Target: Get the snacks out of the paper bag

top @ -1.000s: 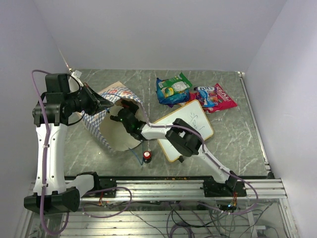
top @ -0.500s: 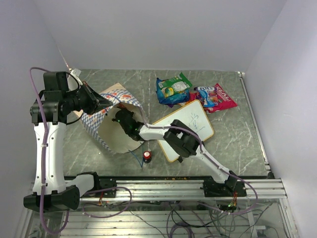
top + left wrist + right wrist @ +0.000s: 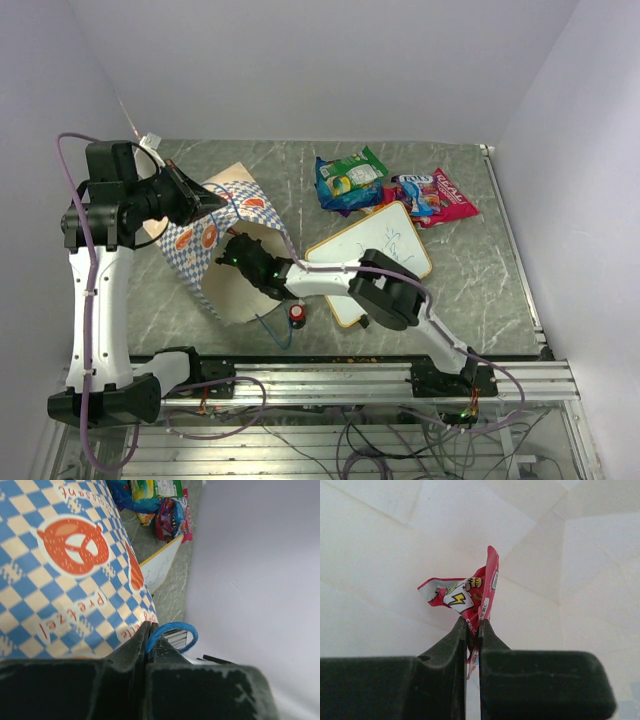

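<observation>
The paper bag [image 3: 205,240] lies on its side with its mouth toward the arms, blue-and-white checks and orange pretzel marks showing [image 3: 65,555]. My left gripper [image 3: 213,201] [image 3: 149,628] is shut on the bag's blue cord handle [image 3: 176,628], which loops out beside the jaws. My right gripper [image 3: 233,256] [image 3: 474,626] is inside the bag mouth, shut on a crumpled red snack packet [image 3: 470,597] against the cream inner wall [image 3: 395,540]. Other snacks lie on the far table: a green-blue one [image 3: 348,180] and a red-pink one [image 3: 445,198].
A wood-framed whiteboard [image 3: 375,255] lies right of the bag, under the right arm. A small red-topped black knob [image 3: 297,313] stands near the front edge, next to the bag's lower blue handle [image 3: 270,325]. Walls close in on the left and right.
My right gripper has gone deeper into the bag and shut on the red packet. The left gripper kept its hold while the bag's rim shifted slightly.
</observation>
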`<state>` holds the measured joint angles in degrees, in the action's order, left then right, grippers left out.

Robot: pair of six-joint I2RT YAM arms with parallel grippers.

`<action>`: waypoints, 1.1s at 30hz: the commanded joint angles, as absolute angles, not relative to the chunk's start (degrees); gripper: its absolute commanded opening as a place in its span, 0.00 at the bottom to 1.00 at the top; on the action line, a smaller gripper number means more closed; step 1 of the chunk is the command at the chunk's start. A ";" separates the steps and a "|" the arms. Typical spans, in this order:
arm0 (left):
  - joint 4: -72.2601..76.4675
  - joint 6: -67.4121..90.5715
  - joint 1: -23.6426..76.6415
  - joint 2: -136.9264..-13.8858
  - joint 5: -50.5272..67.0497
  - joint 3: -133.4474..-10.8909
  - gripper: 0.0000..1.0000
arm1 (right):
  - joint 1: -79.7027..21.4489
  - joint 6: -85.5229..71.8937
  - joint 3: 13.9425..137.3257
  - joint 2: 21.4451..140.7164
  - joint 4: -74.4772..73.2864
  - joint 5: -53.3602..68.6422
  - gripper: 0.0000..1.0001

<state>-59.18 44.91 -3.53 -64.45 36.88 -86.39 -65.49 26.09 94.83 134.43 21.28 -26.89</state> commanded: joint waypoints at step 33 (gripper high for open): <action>-58.61 39.78 -7.91 -68.44 31.98 -86.99 0.07 | -68.07 14.64 79.87 110.74 5.53 -18.03 0.00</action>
